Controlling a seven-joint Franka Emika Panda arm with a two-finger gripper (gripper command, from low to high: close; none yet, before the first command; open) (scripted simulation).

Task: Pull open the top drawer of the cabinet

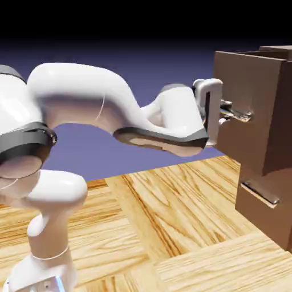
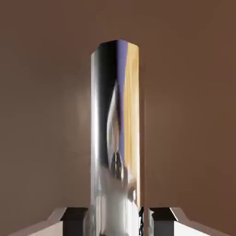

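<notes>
Can see the top drawer (image 1: 248, 108) high at the exterior view's right, drawn partly out of the cabinet (image 1: 276, 48), with front well forward of the lower drawer (image 1: 259, 214) and a strip of open top showing behind the upper edge. Can make out the top drawer's handle (image 2: 115, 138), a shiny silver bar, mirroring dark, blue-violet and wood-yellow bands in the hand view, against a plain brown front filling the rest of that view. Find the gripper (image 2: 118, 222) clenched on that bar, with one dark fingertip pad on either side near the bottom edge. Notice in the exterior view a white hand (image 1: 212, 111) close before the drawer front, partly covering the grip. Find beneath, on the lower drawer, another silver handle (image 1: 259, 194), apart from the gripper and in plain sight. Trace the white arm (image 1: 80, 91) back across to the exterior view's left, over a light wood-patterned surface (image 1: 165, 211), blocking part of the blue-violet backdrop (image 1: 142, 57). Can spot nothing standing between gripper and drawer front besides the gripped bar
</notes>
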